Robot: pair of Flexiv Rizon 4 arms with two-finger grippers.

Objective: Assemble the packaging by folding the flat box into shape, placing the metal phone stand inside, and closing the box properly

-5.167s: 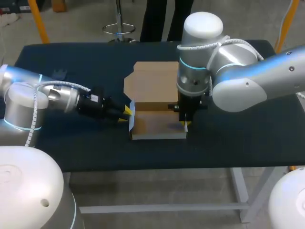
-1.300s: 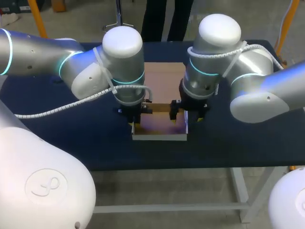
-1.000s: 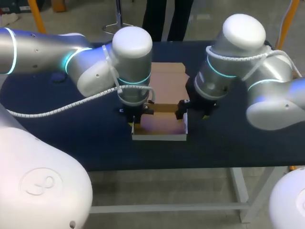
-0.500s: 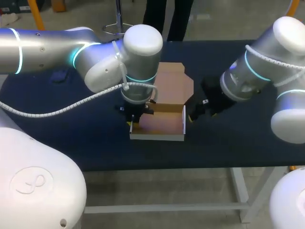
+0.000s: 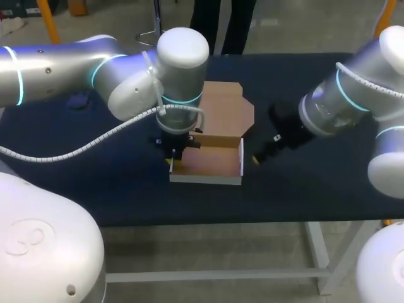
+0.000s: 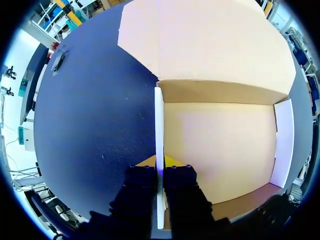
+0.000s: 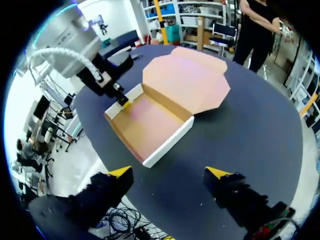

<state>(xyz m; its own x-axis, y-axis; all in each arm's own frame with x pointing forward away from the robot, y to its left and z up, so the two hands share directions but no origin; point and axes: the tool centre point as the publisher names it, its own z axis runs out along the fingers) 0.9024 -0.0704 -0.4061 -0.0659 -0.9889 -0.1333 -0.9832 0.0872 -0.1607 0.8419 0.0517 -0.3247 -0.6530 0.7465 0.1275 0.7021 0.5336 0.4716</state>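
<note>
On table [image 5: 126,196]: one box [image 5: 205,162], lid [image 5: 224,113] open; left jaws pinch its wall; right jaws wide apart, empty.

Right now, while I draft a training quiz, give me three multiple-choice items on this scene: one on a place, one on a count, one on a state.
1. Where is the right gripper relative to the box?
A) inside it
B) beside it, not touching
C) gripping its front wall

2. How many things lie in the box?
A) none
B) one
C) two

3. The left gripper is:
A) open
B) shut on the box's side wall
C) shut on a phone stand

Answers:
1 B, it hangs over the table, off the box.
2 A, the box floor is bare cardboard.
3 B, a finger presses each face of the wall.
</note>
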